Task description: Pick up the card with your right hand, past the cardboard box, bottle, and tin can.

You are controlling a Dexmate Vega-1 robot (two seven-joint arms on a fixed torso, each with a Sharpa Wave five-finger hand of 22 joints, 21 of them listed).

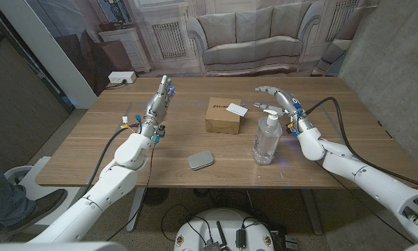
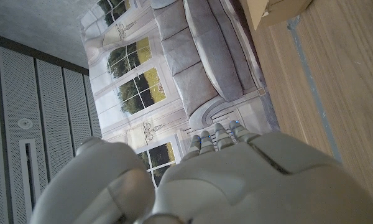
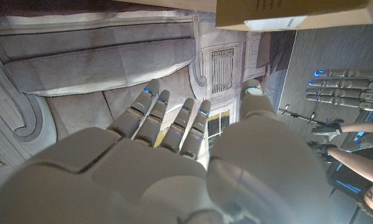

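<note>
The card is a small white rectangle lying on top of the box, at its right edge, just above the middle of the head view. In the right wrist view the card shows as a pale strip on the box along the frame's upper right edge. The right hand hangs in the air right of the card and a little higher in the frame, its fingers stretched out toward the box, apart from each other and holding nothing; there is a clear gap between fingertips and card. The right wrist view gives the same hand from behind, fingers extended side by side with the thumb standing off. The bottle, clear with a white pump, stands on the desk just below that hand, right of the box. The tin, flat and grey, lies lower, toward the desk's near edge, below and left of the box. The left hand is raised at centre left, well apart from the box, fingers straight, close together and pointing up-frame, with nothing in them; the left wrist view shows its back and a corner of the box at the top. A person's arms reach in at the right edge of the right wrist view.
</note>
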